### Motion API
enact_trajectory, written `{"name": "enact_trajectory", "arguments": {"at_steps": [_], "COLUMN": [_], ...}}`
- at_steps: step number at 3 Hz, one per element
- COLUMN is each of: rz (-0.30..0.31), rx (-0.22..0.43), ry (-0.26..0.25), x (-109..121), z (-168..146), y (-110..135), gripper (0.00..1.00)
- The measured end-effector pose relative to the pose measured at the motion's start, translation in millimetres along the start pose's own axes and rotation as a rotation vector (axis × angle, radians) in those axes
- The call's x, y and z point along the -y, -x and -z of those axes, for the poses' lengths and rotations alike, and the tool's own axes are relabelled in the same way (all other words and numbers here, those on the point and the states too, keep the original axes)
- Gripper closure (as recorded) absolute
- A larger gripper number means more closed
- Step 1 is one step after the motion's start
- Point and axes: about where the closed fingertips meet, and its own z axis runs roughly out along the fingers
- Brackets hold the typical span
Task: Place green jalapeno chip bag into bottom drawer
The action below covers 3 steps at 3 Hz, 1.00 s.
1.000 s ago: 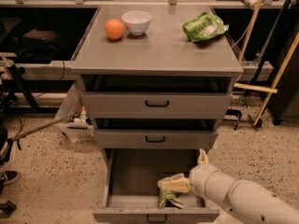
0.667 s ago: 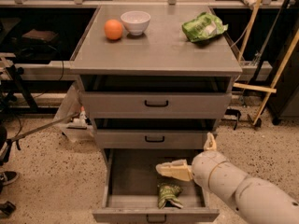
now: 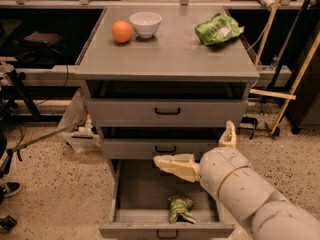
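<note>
The green jalapeno chip bag (image 3: 180,208) lies crumpled on the floor of the bottom drawer (image 3: 135,194), near its front wall. The bottom drawer is pulled out, with its small black handle at the lower edge of the view. My gripper (image 3: 193,143) hangs above the drawer's right half, clear of the bag. It is open and empty: one pale finger (image 3: 172,165) points left and the other (image 3: 229,134) points up. My arm (image 3: 250,194) hides the drawer's right side.
On the cabinet top (image 3: 165,54) are an orange (image 3: 121,32), a white bowl (image 3: 145,24) and a brighter green bag with a white patch (image 3: 218,29). The two upper drawers (image 3: 167,112) are shut. Wooden poles (image 3: 287,84) lean at the right; cables and clutter lie at the left.
My gripper has let go of the bag and risen out of the bottom drawer. The bag now lies on the drawer floor.
</note>
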Motion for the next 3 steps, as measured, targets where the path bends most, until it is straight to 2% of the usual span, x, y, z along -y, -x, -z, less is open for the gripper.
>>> {"name": "enact_trajectory", "arguments": {"at_steps": [1, 2, 3], "rz": [0.013, 0.013, 0.024], "rx": [0.029, 0.029, 0.072], "ry": [-0.012, -0.012, -0.044], "x": [-9.0, -9.0, 11.3], "z": [8.3, 8.3, 5.8], "y": [20.6, 20.6, 52.3], "gripper": [0.00, 0.00, 0.00]}}
